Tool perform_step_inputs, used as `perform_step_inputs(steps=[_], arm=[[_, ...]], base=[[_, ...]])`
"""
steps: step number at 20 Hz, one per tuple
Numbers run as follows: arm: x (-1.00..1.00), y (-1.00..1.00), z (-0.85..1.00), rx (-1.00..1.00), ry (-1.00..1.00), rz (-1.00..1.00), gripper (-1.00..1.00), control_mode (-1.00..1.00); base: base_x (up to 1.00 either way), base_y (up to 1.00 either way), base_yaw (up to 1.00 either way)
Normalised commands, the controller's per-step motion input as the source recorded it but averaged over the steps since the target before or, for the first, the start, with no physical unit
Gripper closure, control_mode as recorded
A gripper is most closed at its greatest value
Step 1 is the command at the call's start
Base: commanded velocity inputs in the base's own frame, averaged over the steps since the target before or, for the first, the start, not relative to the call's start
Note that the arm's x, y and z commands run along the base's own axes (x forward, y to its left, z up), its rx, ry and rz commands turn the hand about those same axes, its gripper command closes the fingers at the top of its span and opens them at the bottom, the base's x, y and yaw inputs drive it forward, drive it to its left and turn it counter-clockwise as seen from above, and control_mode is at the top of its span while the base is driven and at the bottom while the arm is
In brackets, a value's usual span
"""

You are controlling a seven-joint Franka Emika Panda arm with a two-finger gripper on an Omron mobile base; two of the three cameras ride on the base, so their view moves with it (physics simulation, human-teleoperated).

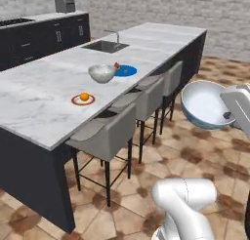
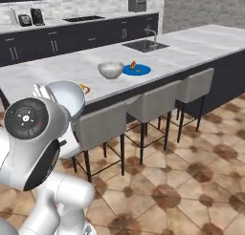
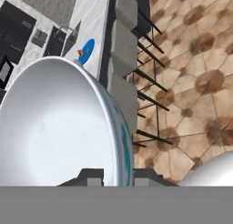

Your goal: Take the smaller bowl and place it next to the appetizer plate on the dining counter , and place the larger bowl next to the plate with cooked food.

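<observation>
Holding smaller bowl (image 1: 205, 105) by its rim, gripper (image 3: 117, 175) clamped on it, well off dining counter (image 1: 44, 95). Larger bowl (image 1: 101, 73) already sits touching plate with cooked food (image 1: 127, 70) on counter; smaller bowl still to go beside appetizer plate (image 1: 83, 100).

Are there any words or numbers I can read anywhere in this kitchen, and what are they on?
None: no words or numbers can be read here.
The dark round cap on the robot's arm carries small marks, too blurred to read.
</observation>
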Motion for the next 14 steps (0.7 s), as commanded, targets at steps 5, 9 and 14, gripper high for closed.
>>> perform_step_inputs(steps=[5, 9, 14], arm=[[0.0, 0.0, 0.0, 0.0, 0.0, 0.0, 1.0, 1.0], [0.0, 0.0, 0.0, 0.0, 0.0, 0.0, 1.0, 1.0], [0.0, 0.0, 0.0, 0.0, 0.0, 0.0, 1.0, 1.0]], base=[[0.41, -1.0, 0.54], [0.41, -0.95, 0.57], [0.49, -0.69, 0.67]])
